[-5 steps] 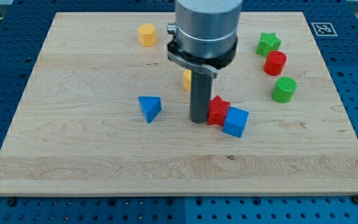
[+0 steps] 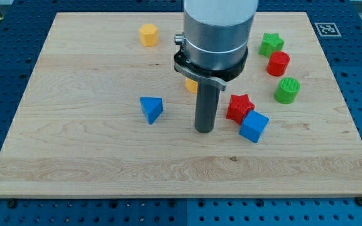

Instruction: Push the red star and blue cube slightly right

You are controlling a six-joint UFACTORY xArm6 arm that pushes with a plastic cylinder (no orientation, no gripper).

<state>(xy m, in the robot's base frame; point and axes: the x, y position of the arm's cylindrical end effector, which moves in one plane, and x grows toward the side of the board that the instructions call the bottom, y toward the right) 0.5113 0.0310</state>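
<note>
The red star (image 2: 239,107) lies right of the board's middle, touching the blue cube (image 2: 254,127) at its lower right. My tip (image 2: 204,130) rests on the board just left of the red star, with a small gap between them. The rod rises from the tip into the grey arm body above.
A blue triangular block (image 2: 151,109) lies left of the tip. A yellow block (image 2: 190,85) is partly hidden behind the rod. A yellow hexagon (image 2: 148,34) sits at the top. A green star (image 2: 271,44), red cylinder (image 2: 278,63) and green cylinder (image 2: 287,90) stand at the right.
The red star and blue cube have moved to the right and slightly down. My tip has moved a little right and down and now stands apart from the star.
</note>
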